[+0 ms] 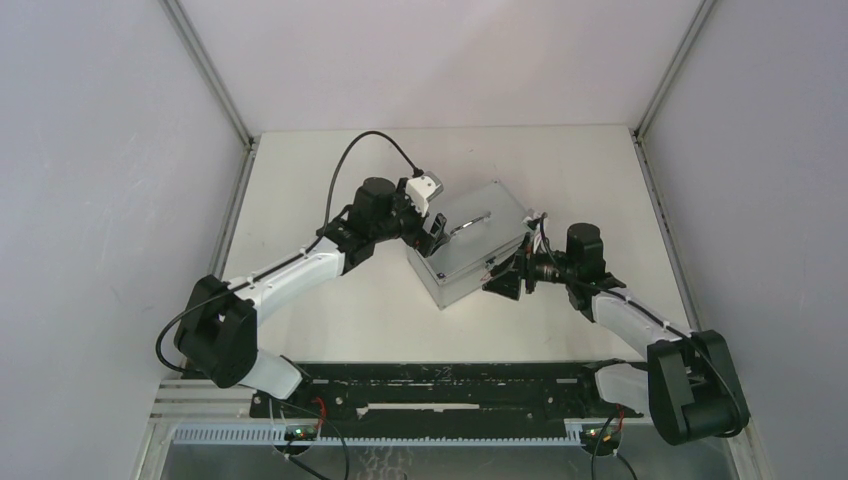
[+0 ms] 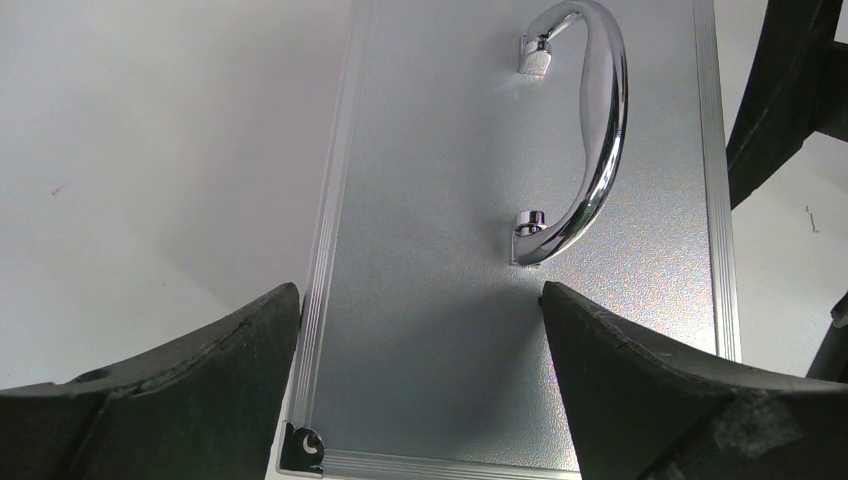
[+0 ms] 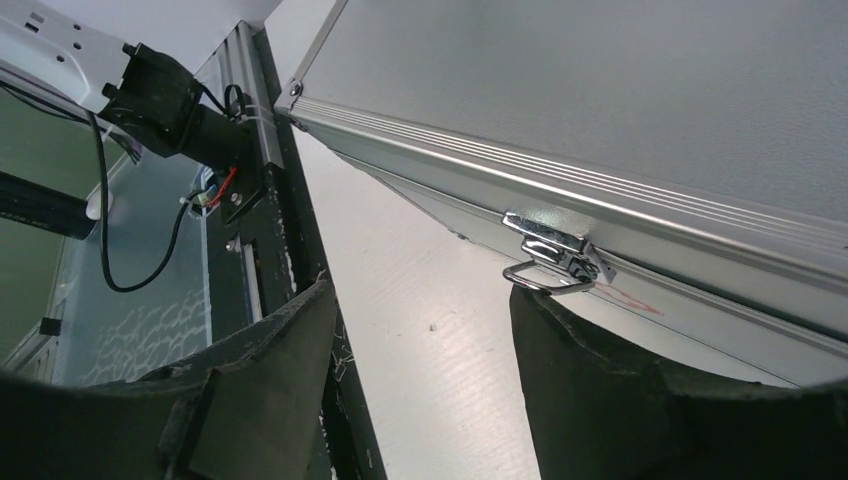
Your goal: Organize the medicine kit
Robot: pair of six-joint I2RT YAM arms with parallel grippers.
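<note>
At the middle of the white desk [image 1: 330, 330] you see the medicine kit [image 1: 470, 262], an aluminium case lying flat and turned at an angle to the desk edges, its lid down and its chrome handle [image 2: 590, 150] standing up from the lid panel. No medicines or loose contents show anywhere in the three views.

Left claw [image 1: 432, 226]: poised at the far-left corner of the case, fingers [image 2: 200, 390] spread wide and looking down on the lid; nothing lies between them.

Right claw [image 1: 503, 283]: brought up to the near side wall of the case, fingers [image 3: 600, 390] spread apart, one fingertip just beneath the wire loop of the latch [image 3: 555, 258]. You cannot tell from the wrist view whether that fingertip touches the loop, nor whether the latch is fully fastened; it lies against the seam between lid and body.

Progress, as a judgement: you should read this scene two ways. A shut case with both claws at it suits a kit about to be unlatched for sorting, and equally a kit packed, closed and being fastened. The interior is hidden, so whether the contents are in order cannot be settled from these views.
</note>
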